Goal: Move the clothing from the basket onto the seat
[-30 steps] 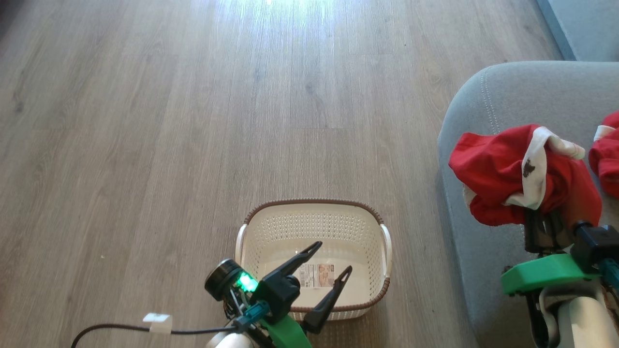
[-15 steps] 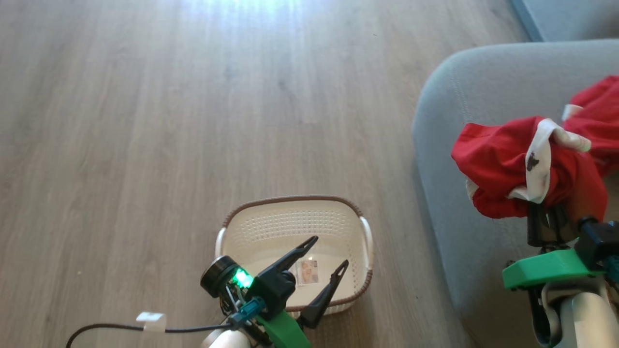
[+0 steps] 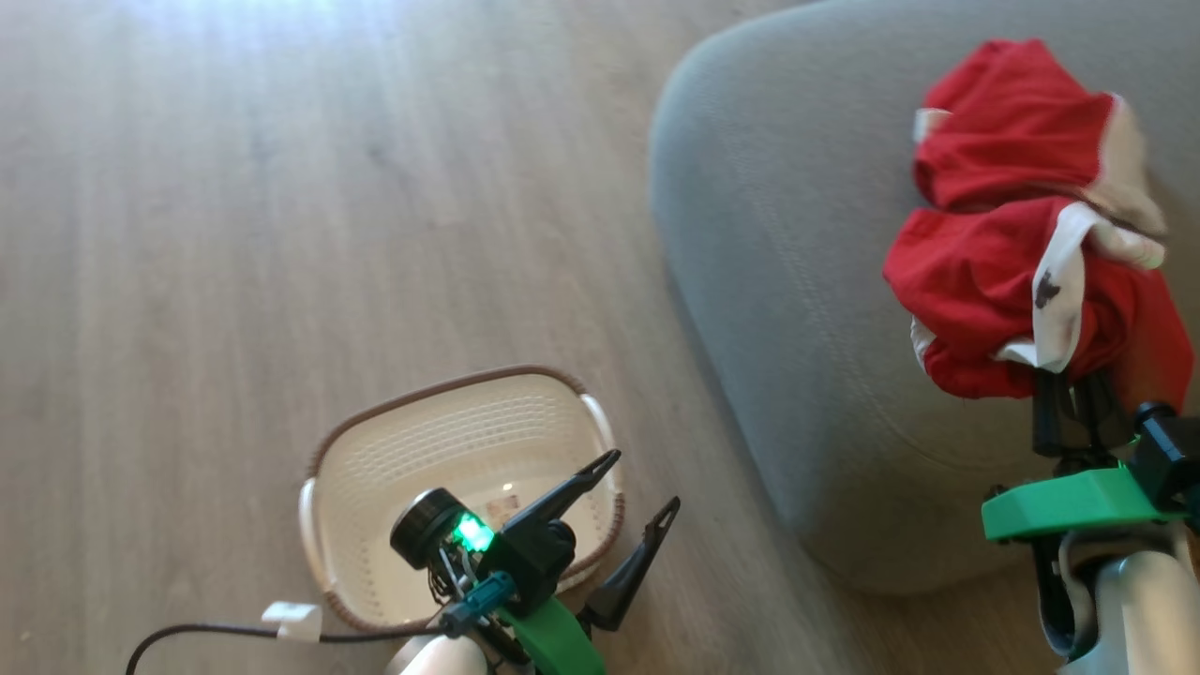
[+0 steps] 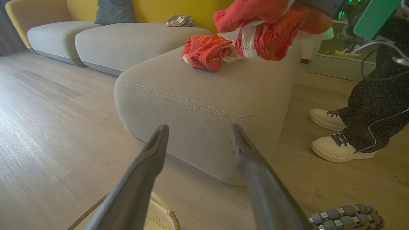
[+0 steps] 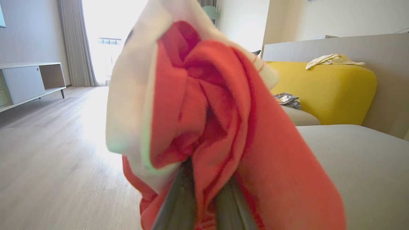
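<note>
My right pincer (image 3: 1069,417) is clamped on a red garment (image 3: 994,291) that drapes back over it above the seat (image 3: 797,281), so on release it could snag there; my left pincer (image 3: 640,482) hangs open near the basket (image 3: 422,389).

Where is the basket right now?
In the head view the basket sits on the wooden floor at the lower left, partly hidden by the left gripper, with the grey seat apart to its right.
</note>
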Motion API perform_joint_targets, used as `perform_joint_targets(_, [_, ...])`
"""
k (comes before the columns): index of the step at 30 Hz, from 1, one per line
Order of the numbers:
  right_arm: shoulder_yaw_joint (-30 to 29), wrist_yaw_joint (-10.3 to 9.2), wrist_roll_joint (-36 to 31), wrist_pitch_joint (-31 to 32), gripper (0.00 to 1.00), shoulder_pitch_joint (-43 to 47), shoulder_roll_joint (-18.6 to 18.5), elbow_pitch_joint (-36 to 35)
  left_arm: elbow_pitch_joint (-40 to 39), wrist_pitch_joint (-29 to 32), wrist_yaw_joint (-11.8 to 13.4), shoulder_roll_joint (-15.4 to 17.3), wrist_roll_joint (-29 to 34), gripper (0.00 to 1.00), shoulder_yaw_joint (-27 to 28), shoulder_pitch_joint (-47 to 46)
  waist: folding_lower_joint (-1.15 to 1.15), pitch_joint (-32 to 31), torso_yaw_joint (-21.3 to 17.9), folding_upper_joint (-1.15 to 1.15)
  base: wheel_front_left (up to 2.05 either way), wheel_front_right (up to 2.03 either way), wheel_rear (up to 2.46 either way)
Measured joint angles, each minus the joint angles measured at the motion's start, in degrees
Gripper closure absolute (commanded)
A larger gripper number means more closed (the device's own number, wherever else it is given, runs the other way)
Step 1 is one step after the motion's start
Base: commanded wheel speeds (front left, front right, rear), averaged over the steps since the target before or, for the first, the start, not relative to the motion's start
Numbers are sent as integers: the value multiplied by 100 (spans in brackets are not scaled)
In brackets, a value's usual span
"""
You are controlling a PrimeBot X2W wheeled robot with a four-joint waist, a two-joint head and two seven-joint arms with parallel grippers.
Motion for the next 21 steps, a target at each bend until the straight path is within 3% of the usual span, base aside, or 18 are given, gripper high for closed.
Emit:
perform_joint_targets(13, [-9, 0, 120, 0, 100, -34, 0, -131, -118, 0, 0, 40, 2, 0, 0, -130, 0, 319, -1147, 0, 0, 0, 0])
perform_joint_targets(21, [-250, 0, 280, 0, 100, -3, 1, -260, -88, 0, 0, 134, 0, 0, -331, -264, 0, 493, -1446, 0, 0, 0, 0])
